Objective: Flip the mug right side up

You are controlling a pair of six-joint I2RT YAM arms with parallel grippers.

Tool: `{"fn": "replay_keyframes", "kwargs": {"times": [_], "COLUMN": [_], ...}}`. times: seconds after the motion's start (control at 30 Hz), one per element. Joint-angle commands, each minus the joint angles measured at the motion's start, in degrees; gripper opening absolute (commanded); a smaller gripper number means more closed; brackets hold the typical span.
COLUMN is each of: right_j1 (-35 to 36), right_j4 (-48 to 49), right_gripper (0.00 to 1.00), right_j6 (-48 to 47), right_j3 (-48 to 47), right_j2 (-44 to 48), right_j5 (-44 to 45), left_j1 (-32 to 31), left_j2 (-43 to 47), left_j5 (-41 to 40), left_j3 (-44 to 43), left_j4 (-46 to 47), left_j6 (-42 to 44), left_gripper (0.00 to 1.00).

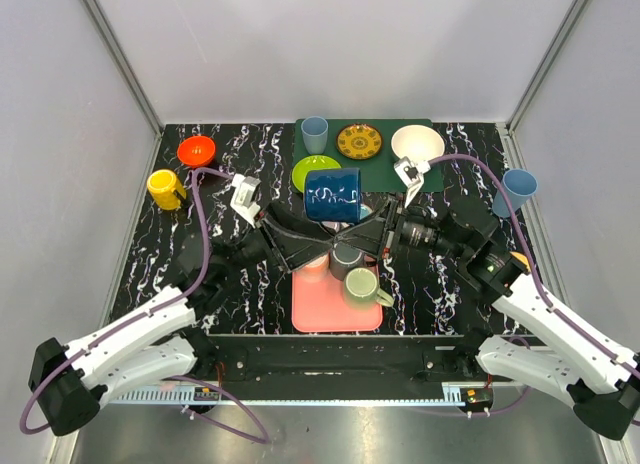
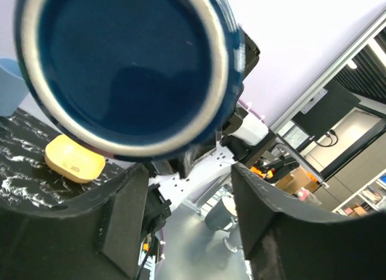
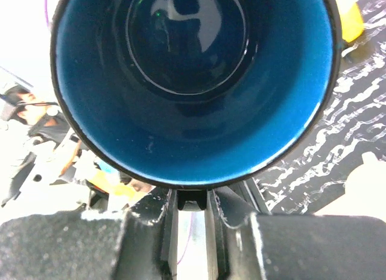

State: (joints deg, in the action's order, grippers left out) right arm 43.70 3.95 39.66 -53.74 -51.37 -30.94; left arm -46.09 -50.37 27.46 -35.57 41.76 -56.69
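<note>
Mug (image 1: 333, 194) hangs sideways at frame centre, handle pinched by the closed right end effector (image 3: 192, 203), left end effector (image 2: 190, 189) wide open and empty; reorientation appears half done, requiring wrist rotation, then lowering.

Dark blue mug (image 1: 333, 194), brighter blue inside. On its side, clear of the table (image 1: 270, 149), near centre. Mouth faces right. Handle probably underneath, not clearly seen.

No lettering, label, brand or number is legible in any view.
</note>
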Motion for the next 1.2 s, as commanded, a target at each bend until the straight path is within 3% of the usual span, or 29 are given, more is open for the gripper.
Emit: {"fn": "replay_keyframes", "kwargs": {"times": [0.0,0.17,0.27,0.43,0.57,0.73,1.17], "right_j1": [-0.6,-0.5,-0.6,-0.6,-2.3,-17.4,-25.5], "right_j4": [-1.2,-9.6,-22.5,-42.6,-48.0,-46.7,-40.9], "right_gripper": [0.00,0.00,0.00,0.00,0.00,0.00,0.00], "right_j6": [-4.1,-7.5,-12.2,-15.4,-15.5,-11.8,-11.5], "right_j3": [-4.6,-7.8,-13.7,-23.2,-23.6,-17.2,-20.9], "right_j2": [1.5,2.2,1.9,-3.1,-6.8,-11.4,-36.2], "right_j5": [5.3,10.6,22.9,48.0,58.5,49.4,45.3], "left_j1": [0.1,0.8,1.3,1.3,1.3,1.3,1.4], "left_j2": [4.9,9.8,14.8,24.3,28.5,27.5,19.5], "left_j5": [-0.1,-5.1,-12.8,-34.2,-44.7,-51.3,-52.0], "left_j3": [1.4,0.9,-0.1,-0.1,0.2,-2.6,-3.5], "left_j4": [-3.8,-15.2,-27.4,-43.2,-51.7,-60.5,-64.9], "left_j6": [4.1,8.7,12.6,14.8,15.0,15.0,15.5], "left_gripper": [0.67,0.75,0.81,0.89,0.89,0.89,0.88]}}
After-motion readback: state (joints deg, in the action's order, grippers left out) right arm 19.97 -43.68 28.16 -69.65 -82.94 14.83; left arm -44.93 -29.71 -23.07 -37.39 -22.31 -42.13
